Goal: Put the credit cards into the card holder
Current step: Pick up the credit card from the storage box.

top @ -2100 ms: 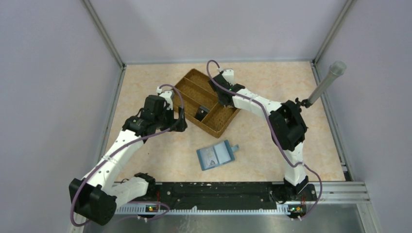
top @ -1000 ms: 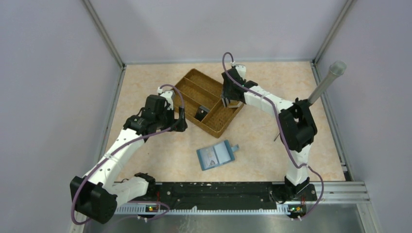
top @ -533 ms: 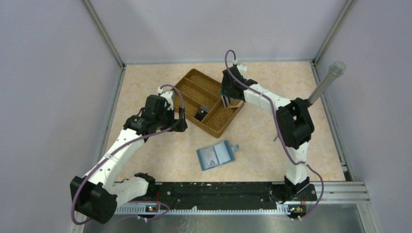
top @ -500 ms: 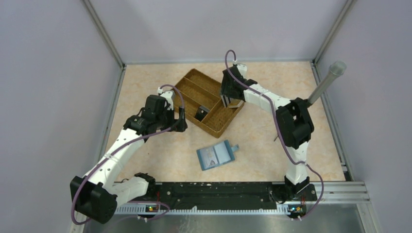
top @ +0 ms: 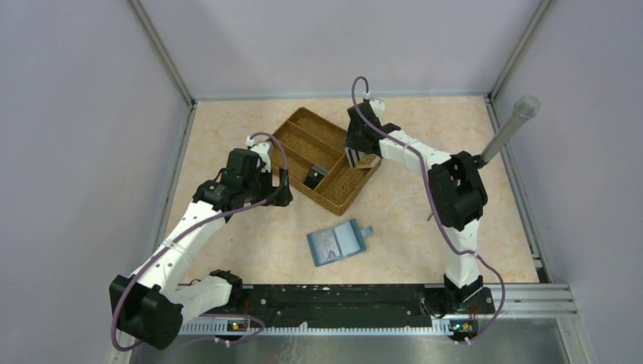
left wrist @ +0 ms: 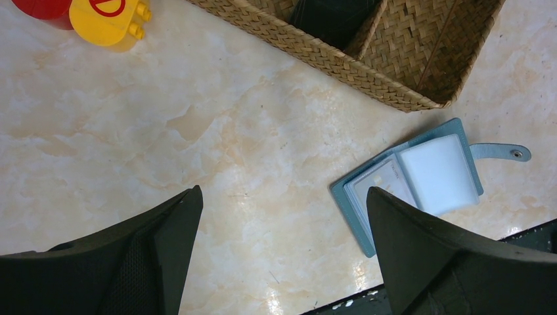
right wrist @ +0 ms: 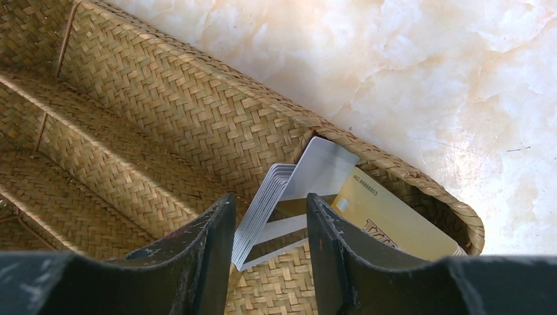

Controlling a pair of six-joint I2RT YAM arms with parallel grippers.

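The credit cards stand on edge in the right end compartment of the woven tray: a fanned stack of grey-white cards (right wrist: 284, 187) and a tan card (right wrist: 387, 220) leaning behind them. My right gripper (right wrist: 270, 200) (top: 354, 158) is open, lowered over that compartment, and its jaws straddle the lower edge of the grey-white stack without closing on it. The card holder (top: 338, 243) lies open on the table nearer the arm bases, its tab to the right, a card showing in its left panel (left wrist: 420, 180). My left gripper (left wrist: 284, 191) (top: 284, 191) is open and empty above bare table, left of the tray.
The brown woven divided tray (top: 302, 127) (left wrist: 401, 92) sits diagonally at mid-table, with a dark item (top: 313, 179) in its front long compartment. Red and yellow round pieces (left wrist: 98, 10) lie left of the tray. A grey pole (top: 506, 130) leans at the right wall.
My right gripper has turned and shifted a little above the tray's right end compartment. The left arm and the card holder have not moved.
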